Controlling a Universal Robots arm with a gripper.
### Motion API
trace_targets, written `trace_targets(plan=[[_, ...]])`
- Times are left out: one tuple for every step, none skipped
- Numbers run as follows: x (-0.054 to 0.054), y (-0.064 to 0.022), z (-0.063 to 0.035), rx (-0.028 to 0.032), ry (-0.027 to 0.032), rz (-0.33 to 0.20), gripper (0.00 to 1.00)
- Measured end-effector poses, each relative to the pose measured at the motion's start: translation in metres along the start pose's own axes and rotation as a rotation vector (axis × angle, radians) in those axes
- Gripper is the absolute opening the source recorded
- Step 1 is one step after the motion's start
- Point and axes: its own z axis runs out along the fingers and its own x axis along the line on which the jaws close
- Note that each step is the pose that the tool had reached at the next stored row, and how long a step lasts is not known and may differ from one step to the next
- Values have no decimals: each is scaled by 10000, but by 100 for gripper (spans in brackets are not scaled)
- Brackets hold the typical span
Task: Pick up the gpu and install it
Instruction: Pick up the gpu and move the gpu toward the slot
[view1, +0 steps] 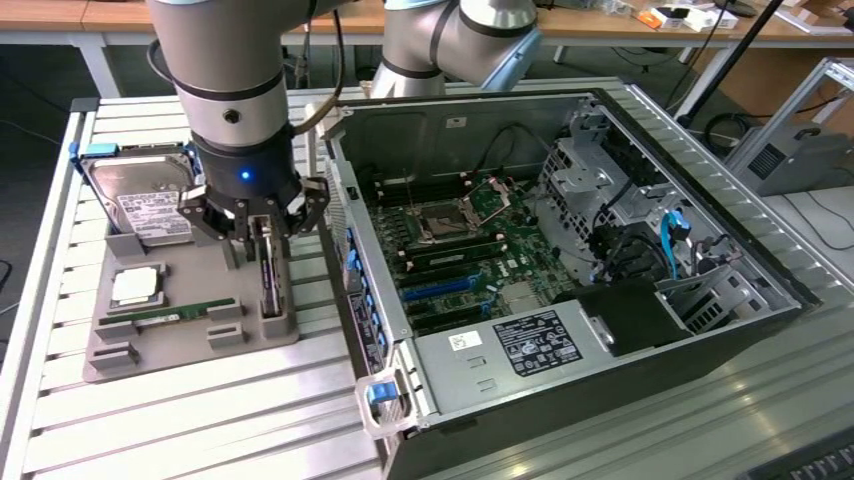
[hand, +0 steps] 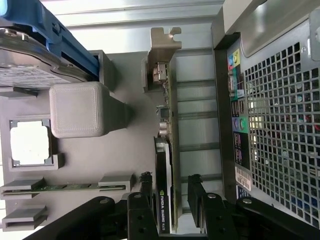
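White lettering on the black face of the gpu (hand: 164, 200) is reading "NVIDIA QUADRO", with further characters too small to make out. The white label on the hard drive (view1: 144, 208) and the sticker on the silver-grey power supply (view1: 541, 340) inside the open computer case (view1: 747, 250) are carrying print that cannot be read. The gpu (view1: 272, 285) is standing on its long edge in a slot of the grey tray (view1: 187, 352), at the tray's 3 o'clock side in the exterior view, with the case just beyond it at 3 o'clock. The end effector (hand: 170, 177) is standing wide, its black fingers (hand: 195, 187) straddling the card, one on each side, with a gap showing at least on the case side; it is not gripping anything. In the exterior view the end effector (view1: 260, 235) is hanging over the card's 12 o'clock end. The arm (view1: 227, 80) is coming down from 12 o'clock, wrist pointing straight down at the slatted surface (view1: 200, 425).
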Motion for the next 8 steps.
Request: trace_targets(plan=[[2, 0, 4, -1, -1, -1, 42], [4, 0, 7, 1, 1, -1, 42], [3, 0, 14, -1, -1, -2, 42], [5, -1, 31, 0, 0, -1, 42], [5, -1, 47, 1, 1, -1, 42], [6, -2, 66, 1, 1, 0, 42], [6, -2, 76, 0, 1, -1, 42], [6, -2, 76, 2, 2, -1, 42]])
